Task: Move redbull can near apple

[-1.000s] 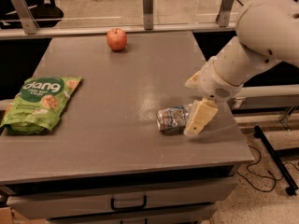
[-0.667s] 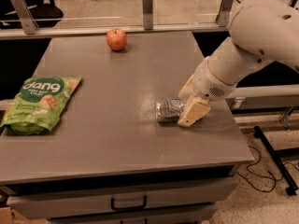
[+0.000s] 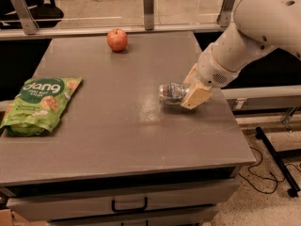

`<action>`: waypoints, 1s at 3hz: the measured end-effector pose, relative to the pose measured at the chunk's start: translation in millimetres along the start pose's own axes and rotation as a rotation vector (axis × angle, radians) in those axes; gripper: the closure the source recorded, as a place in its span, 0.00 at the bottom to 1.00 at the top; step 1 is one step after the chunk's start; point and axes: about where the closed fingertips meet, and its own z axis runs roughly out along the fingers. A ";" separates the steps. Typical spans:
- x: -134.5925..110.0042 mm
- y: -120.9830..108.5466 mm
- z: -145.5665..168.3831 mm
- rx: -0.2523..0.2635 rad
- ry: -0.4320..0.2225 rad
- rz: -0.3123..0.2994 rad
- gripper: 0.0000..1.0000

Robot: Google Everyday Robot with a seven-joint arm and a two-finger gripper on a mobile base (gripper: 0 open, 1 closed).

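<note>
- Gripper (image 3: 190, 93) sat low, just above table (image 3: 117, 145) level, right-centre, at the right end of the redbull can (image 3: 170, 92); the tan pad covered that end. It had clamped on the can.
- Can was held on its side just above the tabletop, long axis approx. left-right, right of centre.
- Apple (image 3: 117, 39) stood upright near the far edge, left of the can and well apart from it.
- Step in hand, by judgement: lift phase. Can just lifted, carry just beginning, so the task looked early.
- Next move calls for: a continued firm hold, travel diagonally far-left, then a set-down just beside the apple w/o touching it.
- Risk: the can is round and dented, so it could roll or slip if pinched off-centre. The apple could roll if nudged.
- Other items: green snack bag (image 3: 40, 105) flat at the left edge, well off the can-to-apple line.
- Rail w/ upright posts (image 3: 148, 1) ran just behind the apple, so approach has little margin at the back.
- Nothing lay between can and apple; path looked clear.
- White arm (image 3: 244, 36) came in from the upper right, over the table's right side.
</note>
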 end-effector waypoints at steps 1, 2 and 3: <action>-5.8 -51.4 -45.9 0.130 -0.022 -0.013 1.00; -5.8 -51.4 -45.9 0.130 -0.022 -0.013 1.00; -2.6 -55.6 -46.3 0.158 -0.030 0.014 1.00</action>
